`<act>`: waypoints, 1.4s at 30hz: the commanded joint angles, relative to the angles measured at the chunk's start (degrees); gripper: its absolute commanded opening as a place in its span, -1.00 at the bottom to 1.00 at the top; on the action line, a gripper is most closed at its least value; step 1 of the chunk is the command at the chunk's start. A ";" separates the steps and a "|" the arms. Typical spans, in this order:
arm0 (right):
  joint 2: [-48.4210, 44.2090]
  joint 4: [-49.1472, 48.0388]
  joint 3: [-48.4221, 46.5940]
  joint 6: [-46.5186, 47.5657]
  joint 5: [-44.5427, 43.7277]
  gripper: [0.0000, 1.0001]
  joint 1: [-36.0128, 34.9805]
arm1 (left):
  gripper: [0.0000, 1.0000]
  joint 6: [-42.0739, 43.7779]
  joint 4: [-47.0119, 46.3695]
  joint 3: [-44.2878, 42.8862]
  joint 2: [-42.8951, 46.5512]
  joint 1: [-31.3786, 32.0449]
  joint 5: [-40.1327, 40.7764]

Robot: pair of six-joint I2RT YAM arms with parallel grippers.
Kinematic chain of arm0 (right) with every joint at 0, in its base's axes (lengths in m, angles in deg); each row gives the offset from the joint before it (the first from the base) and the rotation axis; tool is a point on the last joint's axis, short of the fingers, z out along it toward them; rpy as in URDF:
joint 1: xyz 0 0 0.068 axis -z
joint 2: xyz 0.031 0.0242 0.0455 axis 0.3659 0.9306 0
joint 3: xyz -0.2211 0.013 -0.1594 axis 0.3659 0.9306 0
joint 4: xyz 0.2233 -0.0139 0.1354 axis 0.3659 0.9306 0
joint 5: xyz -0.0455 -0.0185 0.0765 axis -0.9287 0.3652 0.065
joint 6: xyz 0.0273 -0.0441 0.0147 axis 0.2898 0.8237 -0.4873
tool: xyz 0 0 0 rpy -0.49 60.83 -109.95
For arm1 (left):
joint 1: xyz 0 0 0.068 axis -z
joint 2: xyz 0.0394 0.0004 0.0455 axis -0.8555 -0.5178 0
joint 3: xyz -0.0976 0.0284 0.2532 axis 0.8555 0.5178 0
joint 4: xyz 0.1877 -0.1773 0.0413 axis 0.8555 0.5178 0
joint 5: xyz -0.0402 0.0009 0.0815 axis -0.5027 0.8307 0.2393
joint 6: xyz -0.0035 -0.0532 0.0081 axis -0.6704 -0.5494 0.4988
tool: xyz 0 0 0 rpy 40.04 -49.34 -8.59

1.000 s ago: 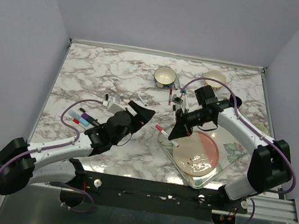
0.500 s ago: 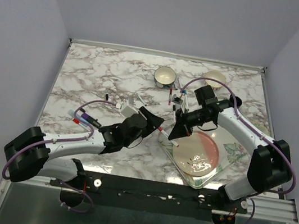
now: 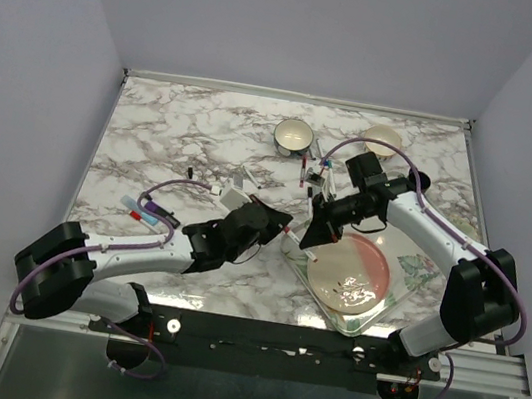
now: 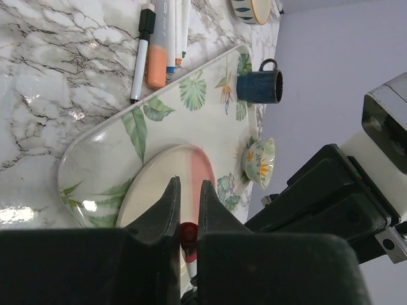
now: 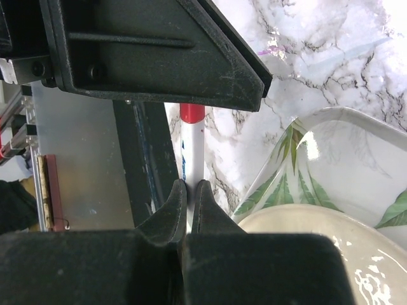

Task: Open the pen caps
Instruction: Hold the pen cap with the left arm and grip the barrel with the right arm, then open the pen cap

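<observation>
A white-barrelled pen (image 5: 194, 152) is held off the table between the two arms, just left of the leaf-patterned tray (image 3: 368, 320). My right gripper (image 5: 191, 185) is shut on its barrel. Its red pen cap (image 4: 187, 232) sits between the fingers of my left gripper (image 4: 189, 184), which is shut on it. From above, the left gripper (image 3: 277, 228) and right gripper (image 3: 313, 235) meet nose to nose over the pen. More capped pens (image 3: 148, 209) with red, blue and purple caps lie at the table's left.
On the tray (image 4: 127, 146) are a pink-and-cream plate (image 3: 351, 272), a blue mug (image 4: 257, 86) and a floral cup (image 4: 261, 162). Several pens and an orange highlighter (image 4: 157, 57) lie beyond it. A bowl (image 3: 294, 136) and a cup (image 3: 382, 137) stand at the back.
My left arm has moved slightly right to the pen held by the right gripper. Its jaws went from wide open to shut on the red cap.
</observation>
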 commanded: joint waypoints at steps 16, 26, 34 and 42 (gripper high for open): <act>0.06 -0.68 0.13 0.93 1.84 -0.06 -0.99 | -1.00 5.83 -11.64 -0.14 -3.03 0.38 -1.08; 0.77 1.08 0.04 1.81 0.79 -0.99 -3.01 | -1.00 9.88 -2.42 1.79 8.29 -14.51 4.64; 1.21 1.17 0.04 2.25 -0.61 -0.99 -4.15 | -1.00 15.06 3.56 2.93 17.18 -27.30 -1.95; 1.38 0.29 0.31 3.12 -2.64 -0.99 -4.15 | -1.00 18.75 6.46 10.05 22.18 -33.80 -6.96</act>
